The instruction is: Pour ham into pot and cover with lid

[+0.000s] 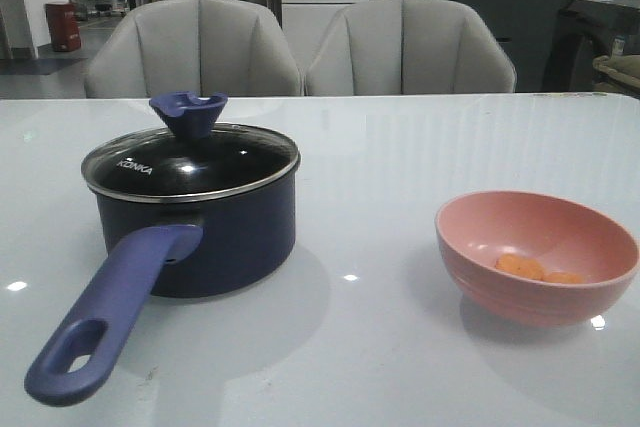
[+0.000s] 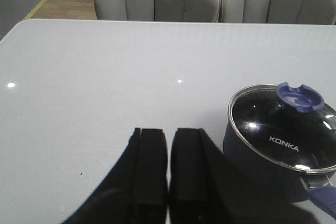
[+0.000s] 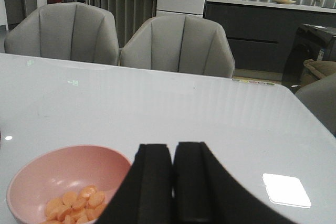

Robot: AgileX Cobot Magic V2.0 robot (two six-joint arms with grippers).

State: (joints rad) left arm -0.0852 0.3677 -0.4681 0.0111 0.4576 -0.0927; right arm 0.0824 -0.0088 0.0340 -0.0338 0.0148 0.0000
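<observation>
The dark navy pot [image 1: 215,232] stands on the table's left part, its purple-blue handle [image 1: 110,312] pointing to the front. The glass lid [image 1: 190,162] with the purple-blue knob [image 1: 188,113] sits on it; both also show in the left wrist view, the lid [image 2: 286,140] beside my left gripper [image 2: 168,132], which is shut and empty. The pink bowl [image 1: 537,255] at the right holds orange ham pieces [image 1: 535,269]. In the right wrist view the ham [image 3: 73,205] lies in the bowl [image 3: 37,174] next to my shut, empty right gripper [image 3: 172,148]. Neither gripper shows in the front view.
Two grey chairs [image 1: 195,47] stand behind the table's far edge. The glossy white table [image 1: 380,157] stretches between pot and bowl. A dark counter and cabinets are in the background.
</observation>
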